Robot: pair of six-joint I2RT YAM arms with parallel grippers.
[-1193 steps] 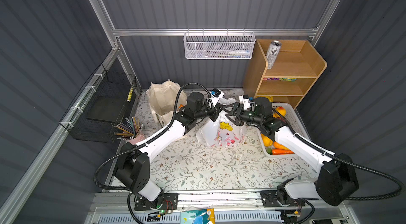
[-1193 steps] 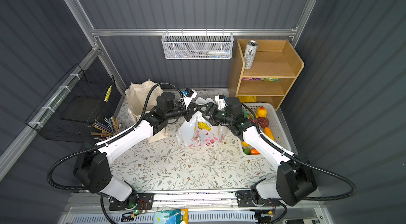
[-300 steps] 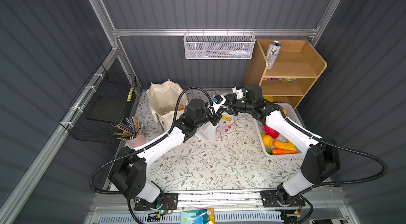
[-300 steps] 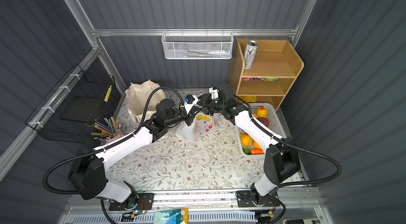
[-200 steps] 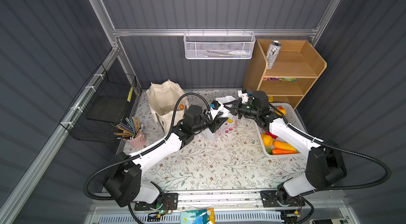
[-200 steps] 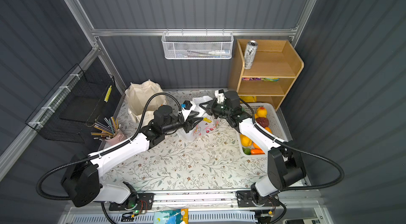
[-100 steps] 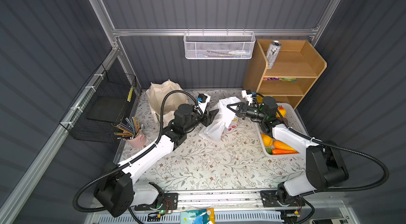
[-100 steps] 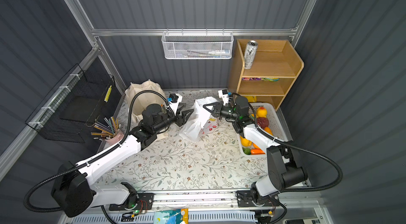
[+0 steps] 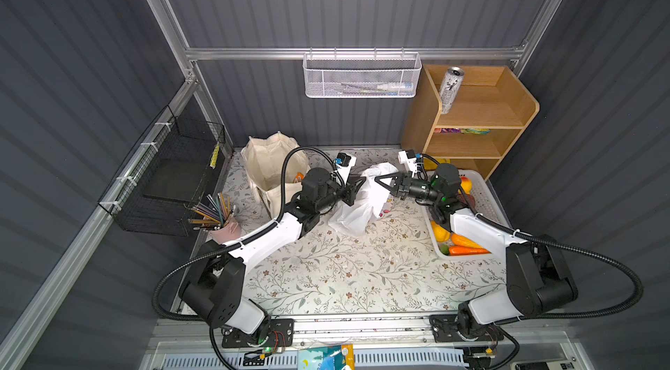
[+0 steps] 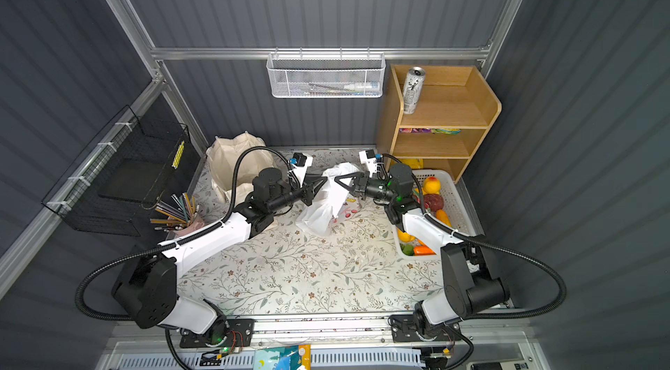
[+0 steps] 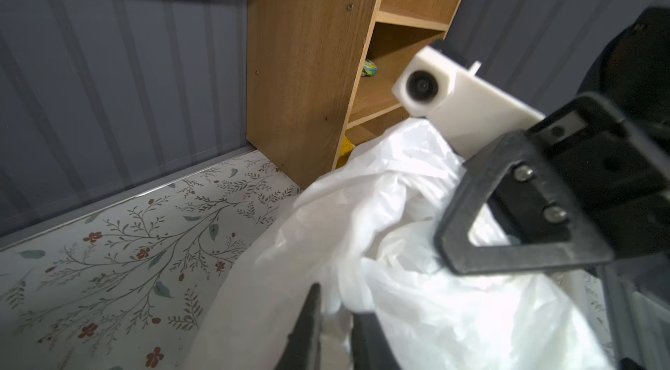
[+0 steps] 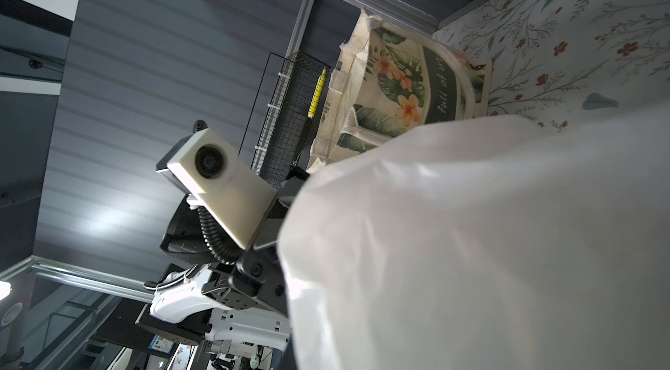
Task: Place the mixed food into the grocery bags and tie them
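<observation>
I reckon tying step: L hand (image 9: 360, 184) closes on, R hand (image 9: 379, 180) pinches plastic bag (image 9: 353, 217) at 12 o'clock; next needs ends crossed w/o slip.

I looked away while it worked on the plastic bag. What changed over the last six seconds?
The left gripper opened, drew back toward the canvas tote, and is now closing on the plastic bag from the left. The right gripper swung across, took hold and moved back right; the bag leans, its top between them. The tote, can on the shelf and fruit in the basket stayed put.
</observation>
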